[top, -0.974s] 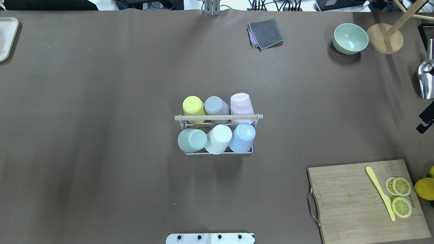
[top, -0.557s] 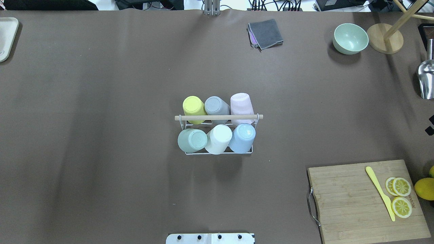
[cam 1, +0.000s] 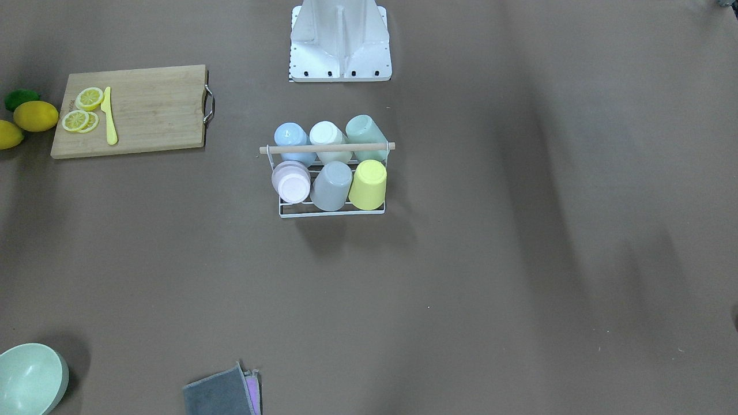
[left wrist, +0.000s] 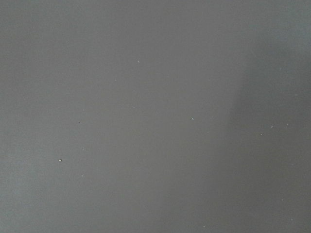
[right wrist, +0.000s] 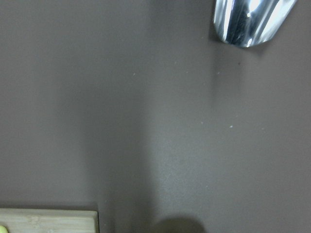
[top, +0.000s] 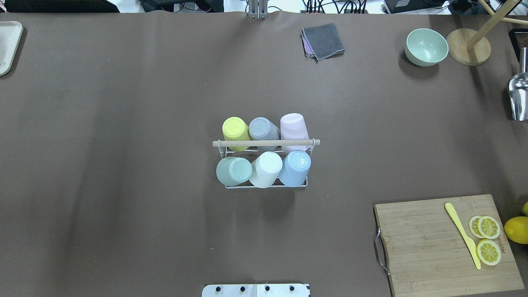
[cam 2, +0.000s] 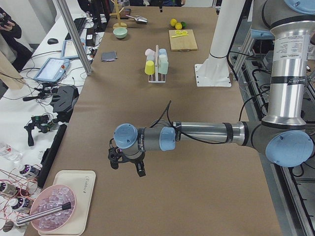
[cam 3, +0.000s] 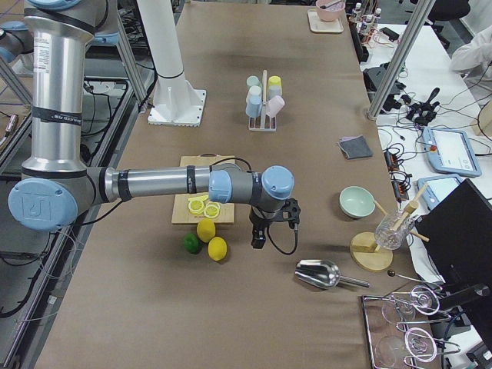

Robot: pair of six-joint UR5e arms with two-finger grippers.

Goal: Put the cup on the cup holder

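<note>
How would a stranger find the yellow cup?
At the middle of the brown table stands a white wire rack holding six cups. The yellow cup sits at one end of a row, beside a grey cup; no other cup is yellow.

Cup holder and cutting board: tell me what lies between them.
Nothing. In the overhead view, the stretch of brown table between the cup holder and the cutting board is bare.

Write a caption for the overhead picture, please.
Six pastel cups rest bottoms-up on the white cup holder at mid-table.
</note>
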